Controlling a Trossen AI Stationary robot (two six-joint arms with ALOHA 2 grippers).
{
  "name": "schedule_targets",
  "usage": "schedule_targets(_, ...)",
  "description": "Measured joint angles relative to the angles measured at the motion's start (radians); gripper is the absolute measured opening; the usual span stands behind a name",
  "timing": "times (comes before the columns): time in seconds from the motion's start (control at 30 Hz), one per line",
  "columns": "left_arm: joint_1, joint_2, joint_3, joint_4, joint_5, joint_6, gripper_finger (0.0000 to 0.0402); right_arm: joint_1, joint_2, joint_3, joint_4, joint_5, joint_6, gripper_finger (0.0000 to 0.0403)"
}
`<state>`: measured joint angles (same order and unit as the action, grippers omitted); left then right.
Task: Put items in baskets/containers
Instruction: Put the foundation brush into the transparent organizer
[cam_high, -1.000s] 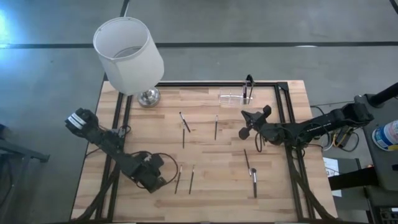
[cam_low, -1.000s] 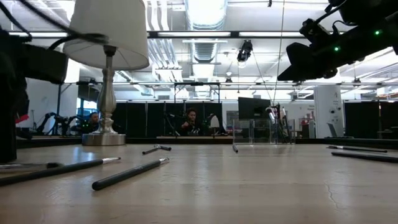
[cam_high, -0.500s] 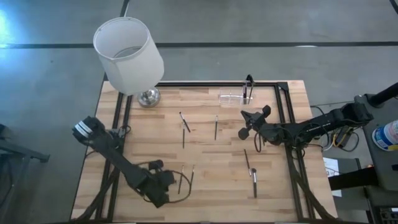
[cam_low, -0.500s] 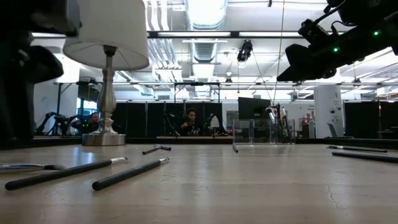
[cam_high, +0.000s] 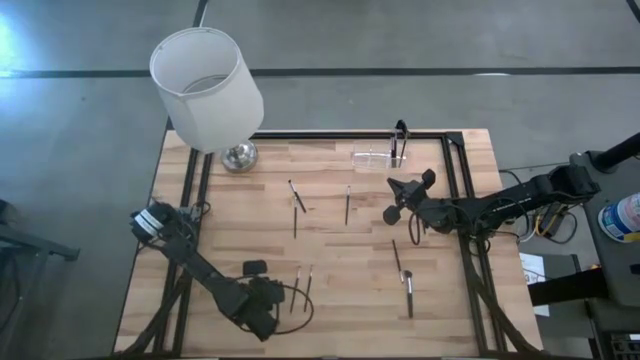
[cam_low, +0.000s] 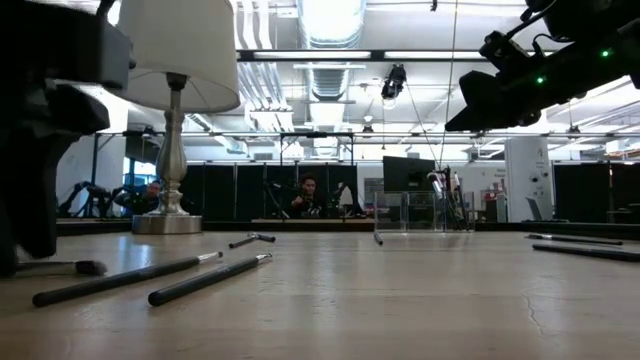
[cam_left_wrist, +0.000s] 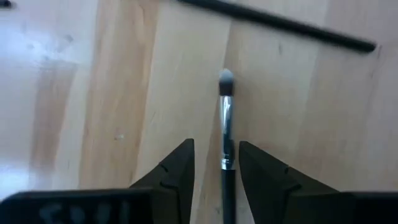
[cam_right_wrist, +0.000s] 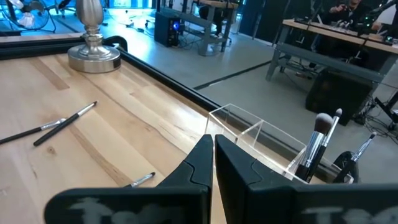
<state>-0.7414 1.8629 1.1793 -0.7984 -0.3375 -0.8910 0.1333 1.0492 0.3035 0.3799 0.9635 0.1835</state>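
Thin dark brushes lie flat on the wooden table: one pair and singles; two more lie near the near edge. The clear holder stands at the far edge with brushes upright in it. My left gripper is low over the table, open. In the left wrist view its fingers stand on either side of a grey-tipped brush. My right gripper hangs shut above the table, short of the holder.
A lamp with a big white shade stands on a metal foot at the far left corner. A black frame runs along the table's far edge and sides. Another brush lies just beyond the left gripper's fingers. People sit far behind the table.
My left gripper has moved toward the table's near edge and to the right, ending just left of the two brushes there. In the low view the left one of those brushes has slid a little to the right. The right arm has kept still.
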Motion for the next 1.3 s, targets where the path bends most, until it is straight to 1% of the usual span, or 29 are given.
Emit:
schedule_targets(0.13, 0.001, -0.006, -0.042, 0.078, 0.039, 0.007, 0.0106, 0.0, 0.0, 0.0, 0.0, -0.003, 0.0, 0.0011)
schedule_targets(0.3, 0.0, -0.007, -0.053, 0.096, 0.037, 0.007, 0.0086, 0.0, 0.0, -0.001, -0.001, -0.003, 0.0, 0.0011)
schedule_targets(0.53, 0.0, -0.005, -0.077, 0.124, 0.045, 0.011, 0.0016, 0.0, 0.0, -0.001, -0.001, -0.003, 0.0, 0.0011)
schedule_targets(0.67, 0.0, -0.007, -0.086, 0.127, 0.053, 0.03, 0.0013, 0.0, 0.0, -0.001, -0.001, -0.003, 0.0, 0.0011)
schedule_targets(0.73, -0.003, -0.023, -0.087, 0.126, 0.04, 0.034, 0.0013, 0.0, 0.0, -0.001, -0.002, -0.003, -0.002, 0.0011)
schedule_targets(0.87, -0.017, -0.081, -0.098, 0.11, -0.036, 0.041, 0.0008, 0.0, 0.0, -0.001, -0.002, -0.003, -0.004, 0.0011)
schedule_targets(0.97, -0.035, -0.168, -0.121, 0.122, -0.145, 0.034, 0.0006, 0.0, -0.001, -0.001, -0.006, -0.012, -0.004, 0.0011)
schedule_targets(1.07, -0.052, -0.258, -0.206, 0.163, -0.228, 0.006, 0.0001, 0.0, -0.001, -0.001, -0.007, -0.022, -0.006, 0.0011)
schedule_targets(1.17, -0.056, -0.359, -0.324, 0.314, -0.324, 0.01, 0.0002, 0.0, -0.001, -0.001, -0.006, -0.023, -0.006, 0.0011)
schedule_targets(1.23, -0.056, -0.429, -0.419, 0.451, -0.386, 0.054, 0.0002, 0.0, -0.001, -0.002, -0.005, -0.033, -0.003, 0.0011)
schedule_targets(1.3, -0.054, -0.486, -0.525, 0.613, -0.416, 0.125, 0.0002, 0.0, -0.001, -0.003, -0.003, -0.055, 0.002, 0.0011)
